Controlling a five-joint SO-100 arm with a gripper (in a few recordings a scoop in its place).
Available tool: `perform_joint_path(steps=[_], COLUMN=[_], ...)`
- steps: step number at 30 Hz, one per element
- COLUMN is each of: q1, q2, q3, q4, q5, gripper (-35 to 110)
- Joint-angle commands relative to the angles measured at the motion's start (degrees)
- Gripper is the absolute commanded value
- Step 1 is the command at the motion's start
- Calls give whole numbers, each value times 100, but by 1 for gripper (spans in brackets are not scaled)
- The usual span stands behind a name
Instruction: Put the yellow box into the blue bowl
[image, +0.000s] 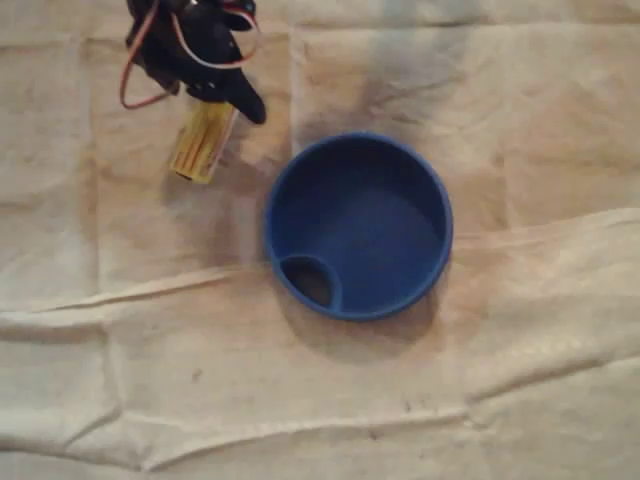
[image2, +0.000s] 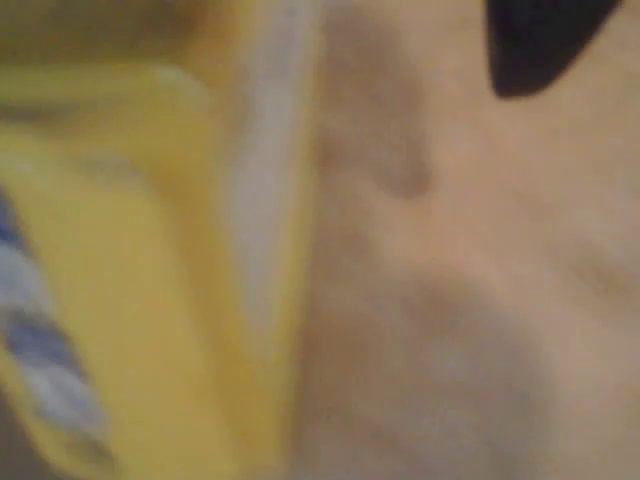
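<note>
Support surface: creased beige cloth (image: 300, 400). Blue bowl (image: 380, 225) stands on it, centre. Yellow box (image: 203, 141) upper left, near the bowl, not touching it; contact with cloth unconfirmed

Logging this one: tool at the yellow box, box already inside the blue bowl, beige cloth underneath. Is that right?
One thing is off. The box is not inside the bowl. The overhead view shows it outside the rim, up and to the left. The rest stands: the tool is at the box, and a beige cloth lies underneath.
</note>
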Motion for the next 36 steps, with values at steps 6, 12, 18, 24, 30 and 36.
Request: perform_joint_path(steps=[6, 12, 18, 24, 30, 36], q1=[18, 0, -79, -114, -114, -88], q2=[-132, -149, -176, -193, -211, -211], q3=[-290, -290, -290, -281, -220, -255], q4=[-88, -88, -88, -88, -88, -88], q5=[44, 35, 35, 35, 35, 35], gripper=[40, 40, 39, 26, 15, 2])
